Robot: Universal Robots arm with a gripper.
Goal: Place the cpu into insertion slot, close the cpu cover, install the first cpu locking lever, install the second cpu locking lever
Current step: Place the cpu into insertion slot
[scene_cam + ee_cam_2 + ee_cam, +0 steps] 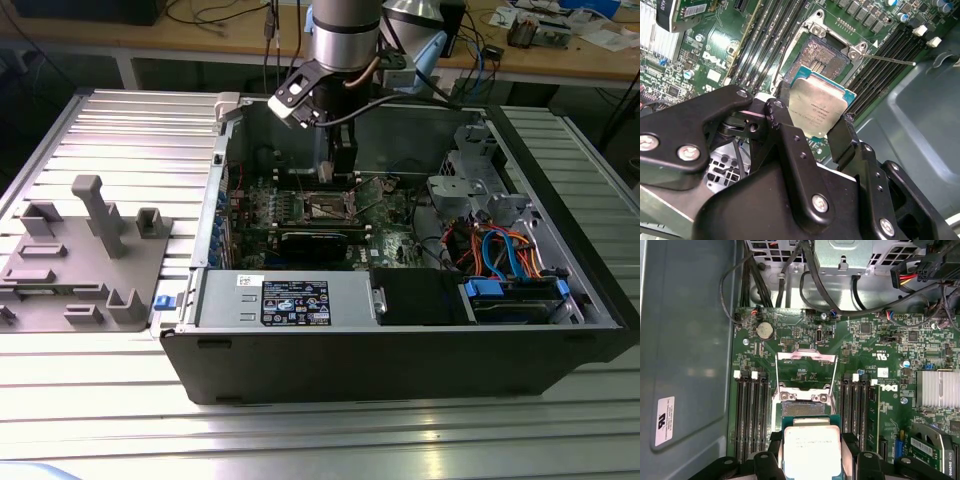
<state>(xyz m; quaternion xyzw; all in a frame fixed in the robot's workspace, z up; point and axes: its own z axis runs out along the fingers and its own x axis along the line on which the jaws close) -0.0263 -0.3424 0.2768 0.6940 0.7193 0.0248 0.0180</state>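
In the exterior view, the arm (345,40) reaches down into an open case (400,340) on a ribbed table (120,140). The gripper (337,165) hangs just over the slot (328,207) in the green board (390,215). A grey rack (85,260) sits well apart, on the exterior view's left.

In the second wrist view, the gripper (813,119) pinches the cpu (817,105) by two of its sides. Its black fingers (842,137) press on the chip's edges. The silver top of the cpu faces the camera. The slot (816,56) is bare, with brown dots, and lies just past the cpu. The cpu is up in the air, not in the slot. A thin lever (890,59) sticks out beside the slot.

In the first wrist view, the gripper (811,456) holds the cpu (811,447) tight, near the slot (800,408). The cover (806,358) is flipped open and lies back on the far side of the slot. A round battery (764,330) sits on the board (865,355) beyond the cover.
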